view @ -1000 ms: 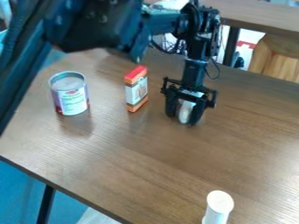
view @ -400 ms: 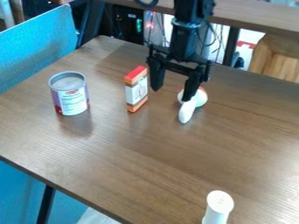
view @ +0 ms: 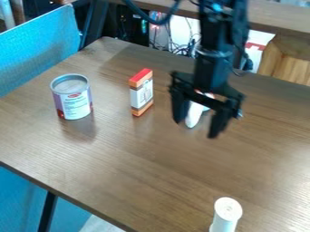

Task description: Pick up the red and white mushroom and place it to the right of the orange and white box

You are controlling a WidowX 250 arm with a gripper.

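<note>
A box [view: 142, 94] stands between claw [view: 196, 128] and can [view: 74, 102], gaps either side.

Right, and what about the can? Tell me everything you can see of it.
The can is a short cylinder, apparently metal, with a silvery rim around a recessed grey top. Its wrap is purplish above and red low down, with a pale printed panel in front. It stands upright on the brown tabletop, left of the orange-and-white carton in the view, not touching it.

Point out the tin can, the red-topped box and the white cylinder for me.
Tin can [view: 75, 106]: camera view, on the label at its side.
Red-topped box [view: 142, 94]: camera view, on its pale front panel.
White cylinder [view: 228, 210]: camera view, on its round top.
</note>
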